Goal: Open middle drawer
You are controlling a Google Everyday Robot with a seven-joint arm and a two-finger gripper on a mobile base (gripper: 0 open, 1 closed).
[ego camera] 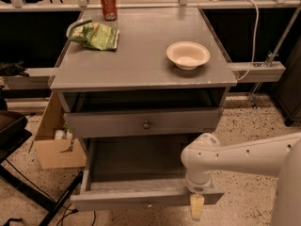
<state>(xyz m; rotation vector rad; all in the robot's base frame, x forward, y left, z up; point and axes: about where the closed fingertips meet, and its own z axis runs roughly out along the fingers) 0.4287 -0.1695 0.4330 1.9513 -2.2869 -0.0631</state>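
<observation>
Though its jaws' state is unclear, the gripper (197,207) overhangs the front edge of the open middle drawer (127,199).

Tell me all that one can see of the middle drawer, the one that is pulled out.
The middle drawer is grey, with a flat plain front and one small round metal knob at its centre. It is pulled far out, level, below the upper drawer front, and shows a shallow grey box inside. The tool hangs at the right part of its front edge, pointing down; whether it touches the front cannot be told.
</observation>
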